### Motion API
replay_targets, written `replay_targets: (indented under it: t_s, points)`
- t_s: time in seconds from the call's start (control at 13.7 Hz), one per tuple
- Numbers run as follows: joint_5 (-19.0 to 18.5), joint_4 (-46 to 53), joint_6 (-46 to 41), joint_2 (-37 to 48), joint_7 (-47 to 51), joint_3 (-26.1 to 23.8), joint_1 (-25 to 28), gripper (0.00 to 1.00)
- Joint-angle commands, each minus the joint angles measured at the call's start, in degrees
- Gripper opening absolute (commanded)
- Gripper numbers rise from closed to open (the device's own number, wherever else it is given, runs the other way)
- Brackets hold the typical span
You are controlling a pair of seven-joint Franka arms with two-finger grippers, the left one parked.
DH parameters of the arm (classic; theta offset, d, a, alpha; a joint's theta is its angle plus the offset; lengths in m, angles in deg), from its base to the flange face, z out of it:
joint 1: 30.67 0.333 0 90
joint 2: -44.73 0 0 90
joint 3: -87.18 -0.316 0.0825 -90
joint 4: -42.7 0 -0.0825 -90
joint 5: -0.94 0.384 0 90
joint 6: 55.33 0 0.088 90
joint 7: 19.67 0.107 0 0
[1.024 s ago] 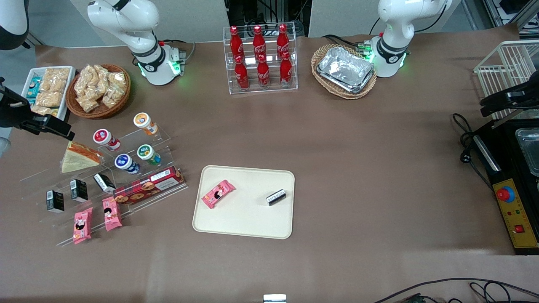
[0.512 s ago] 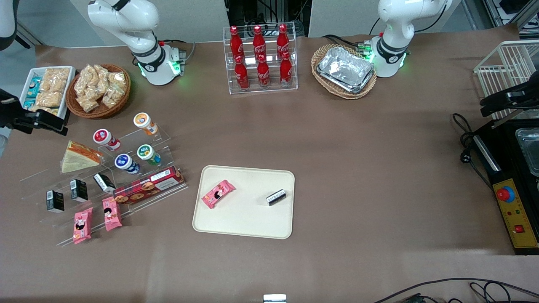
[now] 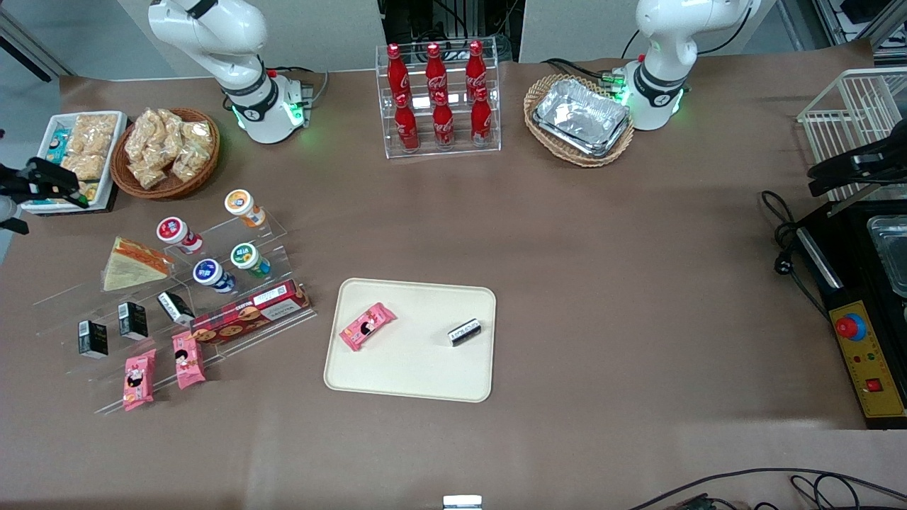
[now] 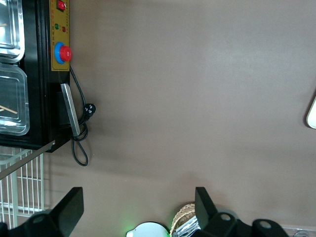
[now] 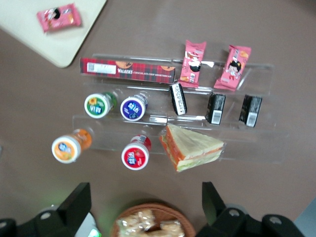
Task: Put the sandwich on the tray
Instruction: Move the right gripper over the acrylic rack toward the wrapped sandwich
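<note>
The sandwich (image 3: pixel 134 263), a pale triangular wedge with an orange-red edge in clear wrap, lies on the clear stepped rack toward the working arm's end of the table. It also shows in the right wrist view (image 5: pixel 192 147). The cream tray (image 3: pixel 418 368) lies near the table's middle, nearer the front camera, with a pink packet (image 3: pixel 367 326) and a small black box (image 3: pixel 465 331) on it; its corner shows in the right wrist view (image 5: pixel 54 47). My right gripper (image 3: pixel 49 185) is open and empty, high above the white snack tray's edge, farther from the front camera than the sandwich. Its fingers (image 5: pixel 74 202) stand wide apart.
The clear rack (image 3: pixel 234 234) also holds yoghurt cups (image 3: pixel 173 230), black boxes (image 3: pixel 132 320), pink packets (image 3: pixel 139 379) and a red biscuit box (image 3: pixel 249 312). A wicker snack basket (image 3: pixel 165 151) and white snack tray (image 3: pixel 78 152) stand nearby. Cola bottles (image 3: pixel 438 99) and foil trays (image 3: pixel 581 117) stand farther off.
My right gripper has drawn away from the sandwich, farther from the front camera and out toward the table's edge, still open and empty. The sandwich has not moved.
</note>
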Motion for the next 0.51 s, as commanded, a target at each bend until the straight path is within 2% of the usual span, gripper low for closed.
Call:
replay_targets:
  t_s: [0.0,0.22,0.29,0.44]
  points:
    - [-0.04,-0.58,-0.23,0.02,-19.66,0.27,-0.84,1.00]
    - [-0.12,-3.21,4.42,0.19,-43.73,0.27,-2.41,1.00]
    - [-0.12,-3.92,5.74,0.37,-48.77,0.27,-2.77,1.00]
    - [-0.12,-5.24,6.54,0.55,-51.72,0.27,-2.86,1.00]
